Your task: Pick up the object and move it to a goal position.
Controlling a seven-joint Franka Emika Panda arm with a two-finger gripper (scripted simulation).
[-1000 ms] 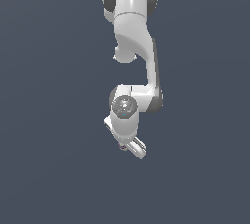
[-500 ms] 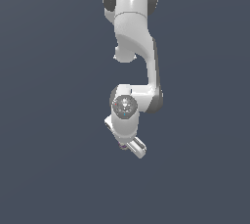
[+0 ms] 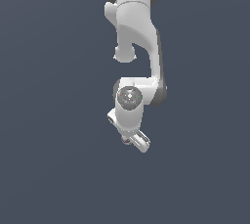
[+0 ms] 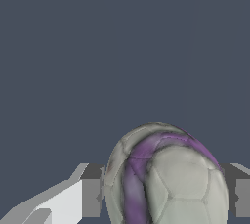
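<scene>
The object is a whitish-grey ball with a purple stripe (image 4: 166, 179). In the wrist view it fills the space between my two fingers, one finger (image 4: 90, 191) on one side and the other finger (image 4: 239, 193) on the opposite side, both against it. My gripper (image 4: 166, 203) is shut on the ball. In the exterior view the gripper (image 3: 132, 141) hangs under the white arm, and only a tiny purple speck of the ball (image 3: 127, 141) shows at the fingers. The ball is held in the air over the plain dark grey ground.
The white arm (image 3: 136, 37) reaches down from the top of the exterior view. Behind and below it is only flat dark grey ground (image 3: 49, 169).
The arm's lower part and the gripper have risen slightly with the ball in hold. The arm's upper part has risen too, and the arm and gripper have shifted slightly to the right in the exterior view.
</scene>
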